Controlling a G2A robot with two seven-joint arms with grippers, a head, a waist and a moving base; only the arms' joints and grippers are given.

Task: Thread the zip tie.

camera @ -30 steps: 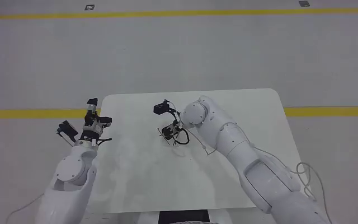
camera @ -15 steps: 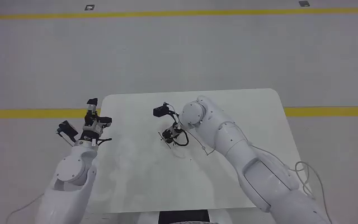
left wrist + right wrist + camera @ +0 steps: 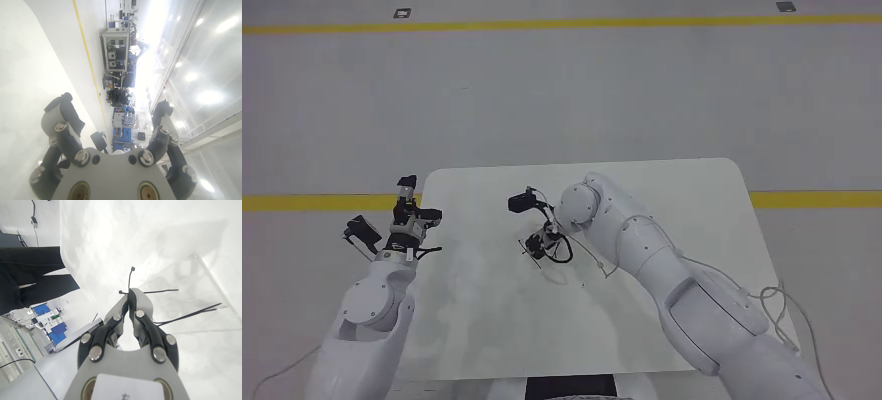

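Observation:
My right gripper (image 3: 129,294) is shut on a thin black zip tie (image 3: 130,278), whose square head sticks out past the fingertips above the white table (image 3: 482,300). A second black tie (image 3: 160,291) crosses right at the fingertips; whether it is pinched too I cannot tell. In the top view the right gripper (image 3: 539,243) hovers over the table's middle. My left gripper (image 3: 114,100) is open and holds nothing; it points outward at the table's left edge, and the top view shows this left gripper (image 3: 407,203) there.
A clear plastic tray (image 3: 198,262) lies on the table beside the right gripper, with two more black zip ties (image 3: 189,314) lying partly across it. A person's dark clothing (image 3: 34,275) stands at the table's edge.
The right gripper has shifted slightly toward the table's left, carrying the zip tie with it. The left arm has kept still.

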